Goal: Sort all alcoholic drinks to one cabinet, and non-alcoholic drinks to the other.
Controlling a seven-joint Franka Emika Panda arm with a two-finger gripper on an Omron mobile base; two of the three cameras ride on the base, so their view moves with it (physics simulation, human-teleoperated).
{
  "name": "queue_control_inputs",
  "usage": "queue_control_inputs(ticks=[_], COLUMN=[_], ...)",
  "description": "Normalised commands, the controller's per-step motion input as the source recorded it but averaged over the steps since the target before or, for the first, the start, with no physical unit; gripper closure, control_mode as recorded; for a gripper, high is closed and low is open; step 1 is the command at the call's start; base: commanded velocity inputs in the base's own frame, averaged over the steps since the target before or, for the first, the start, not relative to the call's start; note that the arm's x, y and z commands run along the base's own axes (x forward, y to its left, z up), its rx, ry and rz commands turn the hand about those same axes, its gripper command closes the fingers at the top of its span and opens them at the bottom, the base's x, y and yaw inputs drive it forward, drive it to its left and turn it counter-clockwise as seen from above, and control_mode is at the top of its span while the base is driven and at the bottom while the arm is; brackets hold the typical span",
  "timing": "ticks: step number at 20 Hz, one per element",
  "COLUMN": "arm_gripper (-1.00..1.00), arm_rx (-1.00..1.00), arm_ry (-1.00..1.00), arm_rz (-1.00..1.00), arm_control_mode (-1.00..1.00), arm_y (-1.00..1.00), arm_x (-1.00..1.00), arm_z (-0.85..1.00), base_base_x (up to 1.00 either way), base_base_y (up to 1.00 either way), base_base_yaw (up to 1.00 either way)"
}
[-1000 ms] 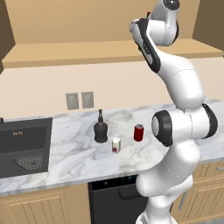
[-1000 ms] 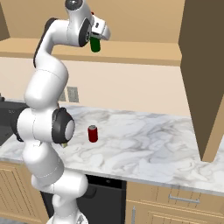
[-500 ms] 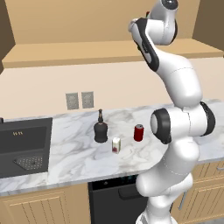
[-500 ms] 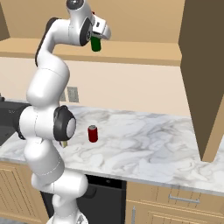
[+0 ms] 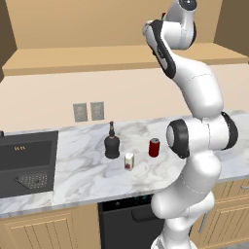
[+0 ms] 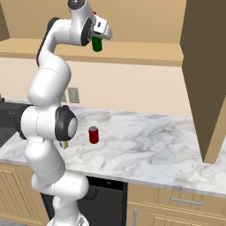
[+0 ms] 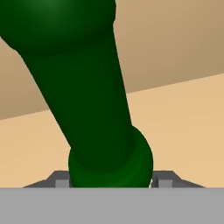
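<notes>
My gripper is raised high, in front of the open wall cabinet, and is shut on the slim green bottle. In the hand view the green bottle rises between the fingers of the gripper, with the tan cabinet inside behind it. On the marble counter below stand the squat black bottle, the small white carton and the red can. From the right base the red can shows beside the arm.
The cabinet's floor runs wide above the counter. An open cabinet door hangs at the right. A dark sink lies at the counter's left end, with wall outlets behind and a black dishwasher below.
The gripper with the green bottle has edged very slightly to the right. The things on the counter have not moved.
</notes>
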Motion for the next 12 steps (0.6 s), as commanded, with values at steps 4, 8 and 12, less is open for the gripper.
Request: queue_control_inputs(ticks=[4,8,12], arm_gripper=[-1.00,-1.00,-1.00], arm_rx=[0.00,0.00,0.00], arm_ry=[0.00,-0.03,-0.07], arm_rz=[0.00,0.00,0.00], arm_control_mode=[-1.00,-1.00,-1.00], arm_y=[0.00,0.00,0.00], arm_x=[0.02,0.00,0.00], arm_z=[0.00,0.00,0.00], base_base_x=[0.00,0.00,0.00], base_base_y=[0.00,0.00,0.00], base_base_yaw=[0.00,0.00,0.00])
